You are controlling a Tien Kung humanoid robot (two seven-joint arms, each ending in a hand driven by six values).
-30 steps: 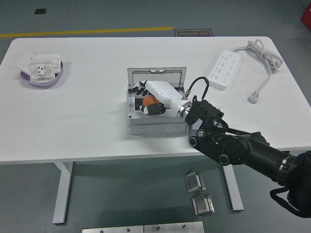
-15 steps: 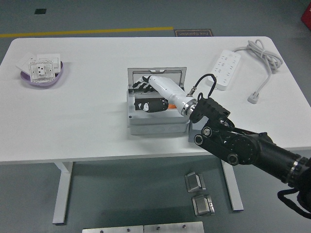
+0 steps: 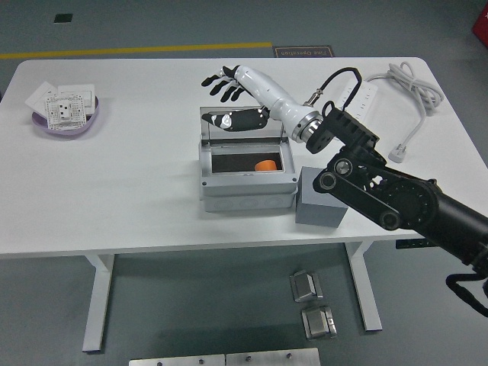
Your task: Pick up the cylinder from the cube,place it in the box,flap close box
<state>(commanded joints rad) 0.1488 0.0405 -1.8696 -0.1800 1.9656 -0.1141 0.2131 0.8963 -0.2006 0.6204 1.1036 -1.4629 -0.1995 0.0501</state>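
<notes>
The orange cylinder (image 3: 265, 165) lay inside the grey box (image 3: 248, 187), so the placing looked done. The right hand (image 3: 229, 99) hovered above the raised lid (image 3: 245, 124), fingers spread and holding nothing. The grey cube (image 3: 320, 200) stood bare just beside the box on the white surface (image 3: 137, 191). Closing seemed next: the hand would need to get behind the lid and tip it forward.

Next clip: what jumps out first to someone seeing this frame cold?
The white-and-black right robot hand, fingers spread and empty, hovers above the raised lid at the back of the open grey metal box at table centre. Inside the box lies the small orange cylinder, and a grey cube stands against the box's right side.
</notes>
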